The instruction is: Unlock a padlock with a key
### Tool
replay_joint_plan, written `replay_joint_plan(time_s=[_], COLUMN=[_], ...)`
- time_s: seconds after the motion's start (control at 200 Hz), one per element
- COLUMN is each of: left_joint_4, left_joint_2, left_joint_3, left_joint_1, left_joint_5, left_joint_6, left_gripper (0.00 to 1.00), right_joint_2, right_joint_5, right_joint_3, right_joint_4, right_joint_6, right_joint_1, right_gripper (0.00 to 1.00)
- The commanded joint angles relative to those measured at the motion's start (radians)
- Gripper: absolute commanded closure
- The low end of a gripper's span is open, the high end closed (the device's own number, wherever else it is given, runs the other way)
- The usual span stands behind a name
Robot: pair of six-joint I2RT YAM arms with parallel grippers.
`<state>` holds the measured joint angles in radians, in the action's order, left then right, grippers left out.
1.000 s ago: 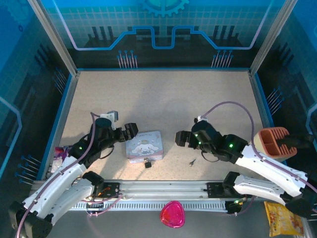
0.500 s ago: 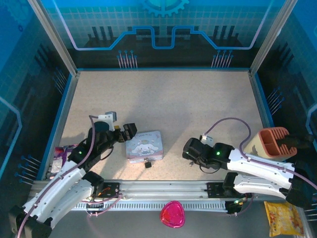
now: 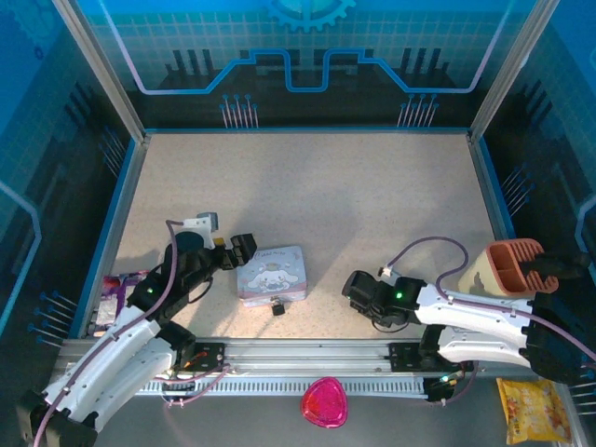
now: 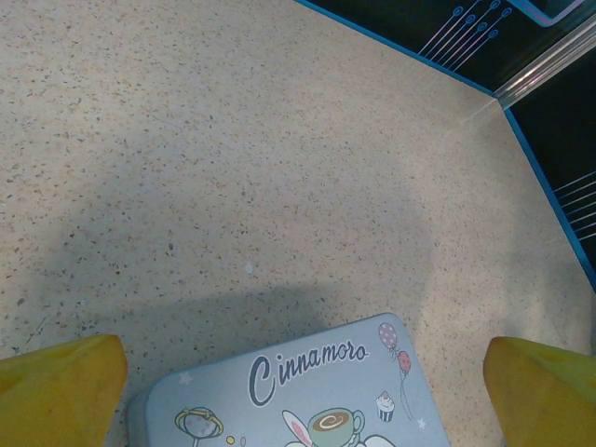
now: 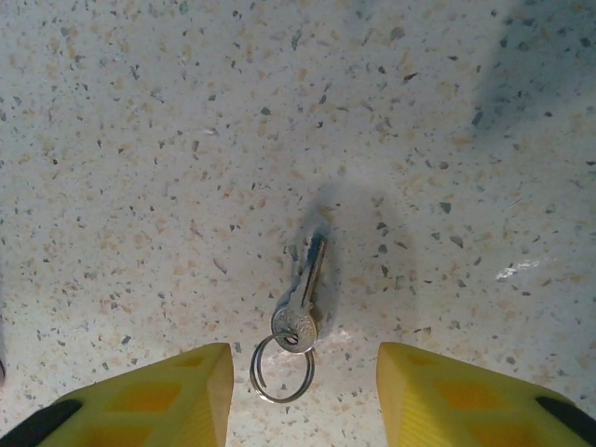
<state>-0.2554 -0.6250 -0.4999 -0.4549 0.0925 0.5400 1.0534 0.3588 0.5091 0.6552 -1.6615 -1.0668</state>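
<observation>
The key [image 5: 304,284], thin and silvery on a wire ring [image 5: 282,369], lies flat on the speckled table. My right gripper [image 5: 303,396] hovers low over it, its yellow fingers [image 5: 163,396] either side of the ring, apart and touching nothing. From above, the right gripper [image 3: 354,287] sits right of the tin. The padlock [image 3: 277,307], tiny and dark, rests against the near edge of the pastel cartoon tin [image 3: 272,270]. My left gripper [image 3: 244,248] stands wide open at the tin's far left corner. Its fingertips [image 4: 60,382] flank the tin's lid [image 4: 307,382] from above.
An orange-brown holder [image 3: 510,265] stands at the right wall. A pink packet [image 3: 114,287] lies by the left wall. A magenta object [image 3: 323,402] and a snack bag [image 3: 533,410] sit beyond the near rail [image 3: 298,354]. Bare table stretches behind the tin.
The right arm has dropped down and toward the near edge until it covers the key from above, and its jaws have narrowed. The left arm has barely shifted.
</observation>
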Motion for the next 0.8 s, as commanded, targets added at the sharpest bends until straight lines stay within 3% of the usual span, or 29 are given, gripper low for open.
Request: replay_joint_plan(time_s=[0.0, 0.495, 0.795], left_joint_4=[0.016, 0.011, 0.010], left_joint_2=[0.014, 0.018, 0.018], left_joint_3=[0.015, 0.017, 0.015], left_joint_1=[-0.007, -0.007, -0.007], left_joint_5=[-0.001, -0.004, -0.006], left_joint_6=[-0.011, -0.007, -0.006], left_gripper=[0.01, 0.01, 0.01], right_joint_2=[0.009, 0.195, 0.217], right_joint_5=[0.013, -0.044, -0.034], right_joint_3=[-0.019, 0.050, 0.057], right_joint_4=[-0.043, -0.051, -0.032], right_joint_6=[-0.036, 0.007, 0.032], right_joint_1=[-0.013, -0.012, -0.007], right_gripper=[0.57, 0.60, 0.69])
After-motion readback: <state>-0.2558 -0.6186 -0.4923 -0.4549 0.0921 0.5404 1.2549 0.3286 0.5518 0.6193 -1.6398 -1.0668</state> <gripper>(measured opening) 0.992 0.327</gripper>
